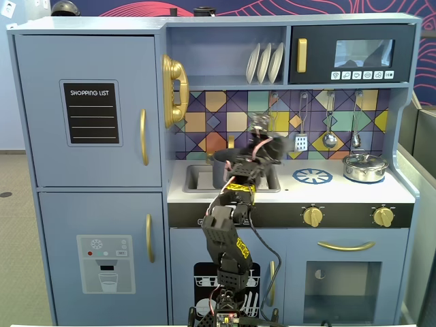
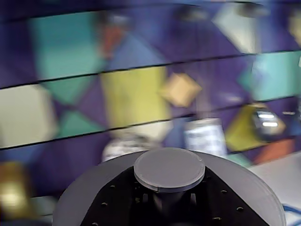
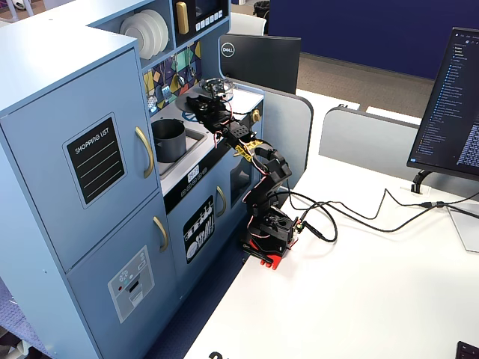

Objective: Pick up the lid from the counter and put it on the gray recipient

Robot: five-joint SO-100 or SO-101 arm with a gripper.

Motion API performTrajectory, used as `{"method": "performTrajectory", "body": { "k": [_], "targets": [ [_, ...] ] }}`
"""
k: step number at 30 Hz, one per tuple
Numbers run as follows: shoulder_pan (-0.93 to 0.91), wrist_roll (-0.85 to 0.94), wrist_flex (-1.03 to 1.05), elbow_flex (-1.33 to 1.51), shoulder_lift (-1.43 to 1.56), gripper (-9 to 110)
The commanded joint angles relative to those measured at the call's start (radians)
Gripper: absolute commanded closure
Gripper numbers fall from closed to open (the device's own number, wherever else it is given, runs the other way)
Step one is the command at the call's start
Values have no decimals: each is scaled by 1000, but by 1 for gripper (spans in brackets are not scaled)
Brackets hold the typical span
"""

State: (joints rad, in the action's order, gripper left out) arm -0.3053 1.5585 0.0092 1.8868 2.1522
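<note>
Lid held aloft in the gripper, above the counter of a toy kitchen.

In a fixed view from the front, the gray recipient stood in the sink, mostly hidden behind the arm; just to its right the gripper hung over the counter, before the colored tile backsplash, with the blue-and-white burner print and the shiny silver pot farther right. In the wrist view the lid filled the lower frame, its round knob facing the camera, the jaws closed around the knob and holding the lid clear of the counter. In a fixed view from the side, the open-topped recipient sat left of the gripper.
</note>
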Motion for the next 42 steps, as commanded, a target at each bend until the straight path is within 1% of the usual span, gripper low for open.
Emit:
{"method": "performTrajectory", "body": {
  "k": [1,8,16,24,34,42],
  "targets": [
    [84,-14,52,-77,98,102],
    [206,-18,80,-18,115,102],
    [262,-15,31,34,69,102],
    [279,6,-20,87,41,102],
    [275,25,-71,57,-57,102],
    [270,40,-80,60,-71,102]
  ]
}}
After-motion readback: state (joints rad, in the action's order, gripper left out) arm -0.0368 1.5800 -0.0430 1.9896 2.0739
